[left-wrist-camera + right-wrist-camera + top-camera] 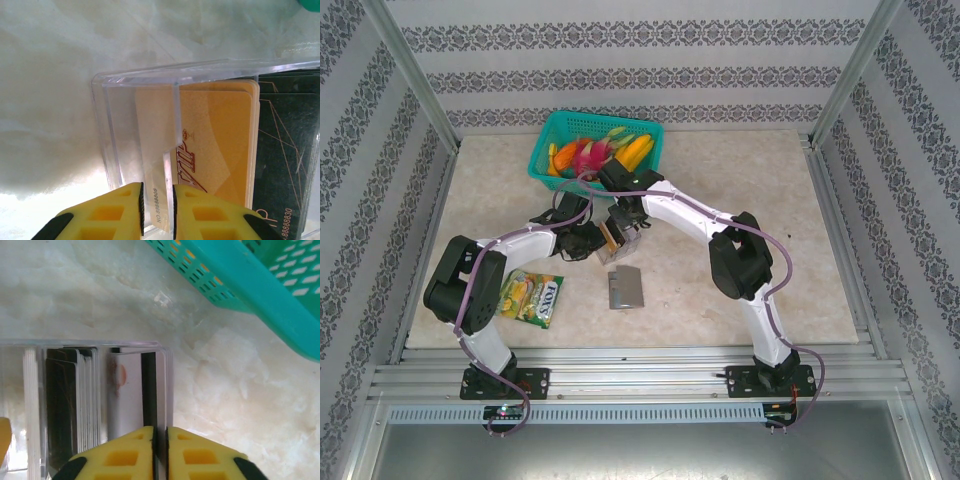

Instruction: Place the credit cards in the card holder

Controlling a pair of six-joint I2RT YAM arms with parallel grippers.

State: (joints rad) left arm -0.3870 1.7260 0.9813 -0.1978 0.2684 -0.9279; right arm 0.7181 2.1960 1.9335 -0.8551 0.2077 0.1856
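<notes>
the right gripper [160, 440] is pinched nearly flat on what looks like the top edge of a white card [127, 400] standing in the clear box [107, 150], and the left gripper [158, 200] is clamped narrow on a box wall beside the tan cards [220, 140] — a brace. draw the card straight up along its slot, no twist, with the box pinned down, then carry it to the holder [627, 288], lying flat just on the near side of the box.
</notes>
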